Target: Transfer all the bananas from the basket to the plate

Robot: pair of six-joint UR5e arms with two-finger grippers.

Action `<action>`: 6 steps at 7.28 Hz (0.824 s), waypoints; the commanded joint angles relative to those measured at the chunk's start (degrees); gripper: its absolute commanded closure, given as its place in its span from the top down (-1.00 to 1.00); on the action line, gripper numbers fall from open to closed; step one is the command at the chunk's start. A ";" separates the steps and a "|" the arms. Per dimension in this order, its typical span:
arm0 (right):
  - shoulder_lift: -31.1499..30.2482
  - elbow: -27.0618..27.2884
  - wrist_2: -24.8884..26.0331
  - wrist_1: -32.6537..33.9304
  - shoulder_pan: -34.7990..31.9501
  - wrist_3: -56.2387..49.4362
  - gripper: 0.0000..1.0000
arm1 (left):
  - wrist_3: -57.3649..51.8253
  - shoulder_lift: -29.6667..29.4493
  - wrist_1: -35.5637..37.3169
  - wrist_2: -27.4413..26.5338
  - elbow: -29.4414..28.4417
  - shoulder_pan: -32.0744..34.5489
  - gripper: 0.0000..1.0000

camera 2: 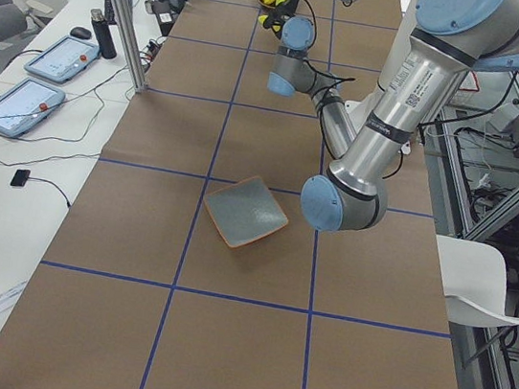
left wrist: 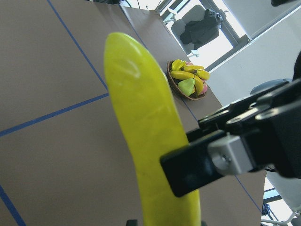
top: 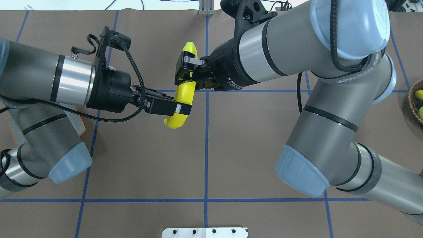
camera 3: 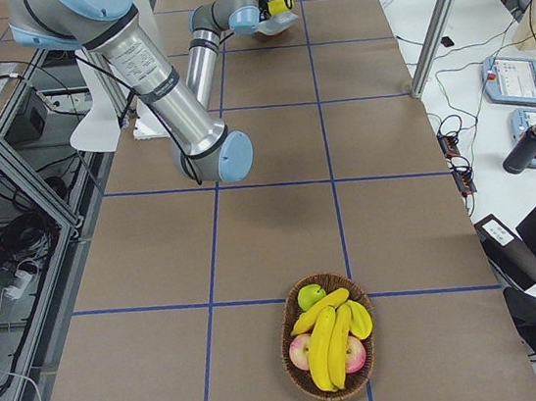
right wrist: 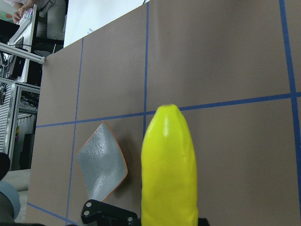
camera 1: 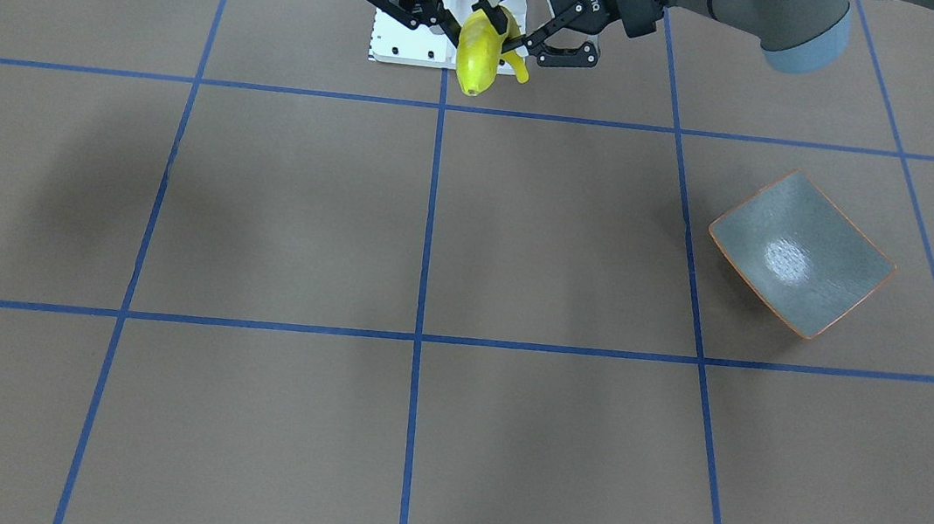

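One yellow banana [top: 185, 96] hangs in mid-air above the table's middle, well out from the robot's base. My right gripper [top: 187, 71] is shut on its upper half. My left gripper [top: 181, 109] is shut on its lower half. The same banana [camera 1: 477, 57] shows in the front view and fills both wrist views [left wrist: 146, 132] [right wrist: 169, 165]. Four more bananas [camera 3: 328, 341] lie in the wicker basket [camera 3: 301, 379] with apples. The grey-green plate [camera 1: 802, 252] with its orange rim is empty; it also shows in the right wrist view [right wrist: 101, 165].
The basket [top: 415, 102] sits at the table's end on my right, the plate [camera 2: 245, 212] towards the left, partly under my left arm. A white mounting plate [camera 1: 404, 44] lies at the robot's base. Blue tape lines grid the brown table.
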State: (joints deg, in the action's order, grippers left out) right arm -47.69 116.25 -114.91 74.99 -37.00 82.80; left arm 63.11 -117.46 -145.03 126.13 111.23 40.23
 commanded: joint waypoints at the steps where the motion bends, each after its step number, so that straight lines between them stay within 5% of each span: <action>1: -0.38 0.03 0.65 -0.02 0.17 -0.53 1.00 | 0.08 0.21 -0.08 -0.01 0.04 0.03 -1.00; 6: -5.56 0.48 -1.10 0.59 -6.66 -4.82 1.00 | 0.17 5.20 -0.17 0.08 1.00 0.47 -1.00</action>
State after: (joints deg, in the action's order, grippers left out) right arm -51.68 117.18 -115.35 75.20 -40.80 79.54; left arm 63.28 -114.53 -145.16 126.20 111.70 40.58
